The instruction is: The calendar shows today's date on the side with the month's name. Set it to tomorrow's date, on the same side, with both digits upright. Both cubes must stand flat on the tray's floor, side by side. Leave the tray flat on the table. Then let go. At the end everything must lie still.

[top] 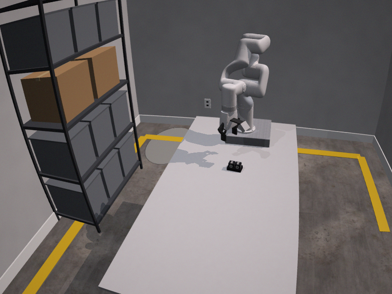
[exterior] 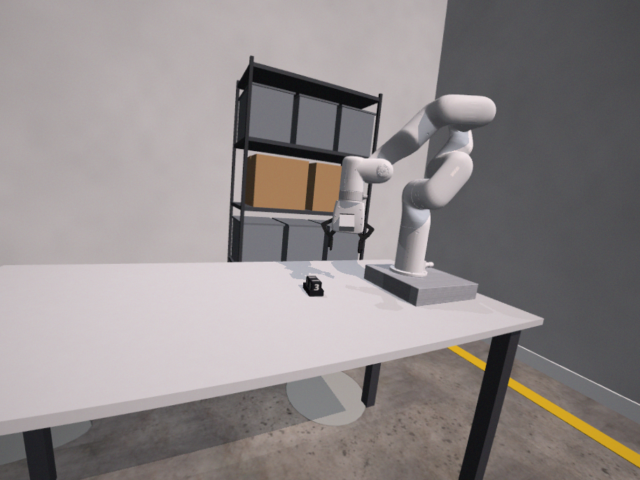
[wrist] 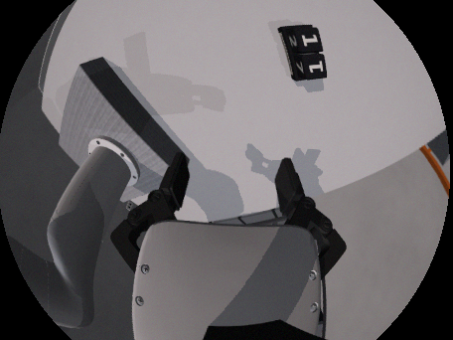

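Note:
A small black tray [top: 234, 170] [exterior: 316, 294] lies flat on the table with two black cubes side by side in it. In the wrist view one cube [wrist: 310, 40] shows a white 1 on top and a 2 on the side towards the robot's base. The other cube [wrist: 315, 66] shows a 1 on top and a 7 on that same side. A light strip runs along the tray below the 2 and 7; its lettering is too small to read. The exterior view shows a 3 on the near cube's [exterior: 316, 286] end face. My gripper [top: 229, 136] [exterior: 345, 250] [wrist: 232, 166] is open and empty, high above the table, towards the base from the tray.
The robot's base block [top: 248, 139] [exterior: 444, 295] [wrist: 134, 111] stands on the table [top: 221, 221] [exterior: 181, 330] close to the gripper's side. A shelf rack [top: 64, 126] [exterior: 248, 129] with boxes stands beyond the table's long edge. No other loose objects show near the tray.

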Robot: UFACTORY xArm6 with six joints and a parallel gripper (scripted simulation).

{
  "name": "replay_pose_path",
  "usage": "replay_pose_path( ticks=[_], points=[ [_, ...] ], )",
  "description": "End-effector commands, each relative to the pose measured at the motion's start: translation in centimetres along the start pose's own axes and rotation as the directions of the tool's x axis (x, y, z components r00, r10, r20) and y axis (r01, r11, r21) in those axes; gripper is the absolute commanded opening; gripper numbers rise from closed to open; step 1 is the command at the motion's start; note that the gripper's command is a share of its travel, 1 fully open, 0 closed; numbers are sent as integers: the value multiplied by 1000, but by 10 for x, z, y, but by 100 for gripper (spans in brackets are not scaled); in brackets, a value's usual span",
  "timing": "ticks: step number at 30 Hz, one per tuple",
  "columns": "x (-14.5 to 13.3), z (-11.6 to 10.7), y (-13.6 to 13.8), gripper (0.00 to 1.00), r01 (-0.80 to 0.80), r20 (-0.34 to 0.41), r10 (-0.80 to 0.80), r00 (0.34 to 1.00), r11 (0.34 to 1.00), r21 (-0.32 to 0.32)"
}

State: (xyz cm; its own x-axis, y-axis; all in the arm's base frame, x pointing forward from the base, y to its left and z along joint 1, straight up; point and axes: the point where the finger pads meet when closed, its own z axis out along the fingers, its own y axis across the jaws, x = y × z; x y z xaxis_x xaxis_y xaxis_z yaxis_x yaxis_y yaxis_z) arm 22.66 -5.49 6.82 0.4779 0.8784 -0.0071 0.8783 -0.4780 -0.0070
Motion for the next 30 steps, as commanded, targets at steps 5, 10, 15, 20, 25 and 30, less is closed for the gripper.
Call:
replay_pose_path(
  ticks=[5,10,15,20,25,30],
  points=[
    [-2,23,-1,100,-1,-1,1,1000,1000,-2],
    [-2,40,-1,100,-1,-1,1,1000,1000,-2],
    [-3,51,-1,100,-1,-1,1,1000,1000,-2],
    [-3,55,-1,100,-1,-1,1,1000,1000,-2],
    [-3,58,-1,100,-1,-1,1,1000,1000,-2],
    [-3,64,-1,100,-1,-1,1,1000,1000,-2]
  ],
)
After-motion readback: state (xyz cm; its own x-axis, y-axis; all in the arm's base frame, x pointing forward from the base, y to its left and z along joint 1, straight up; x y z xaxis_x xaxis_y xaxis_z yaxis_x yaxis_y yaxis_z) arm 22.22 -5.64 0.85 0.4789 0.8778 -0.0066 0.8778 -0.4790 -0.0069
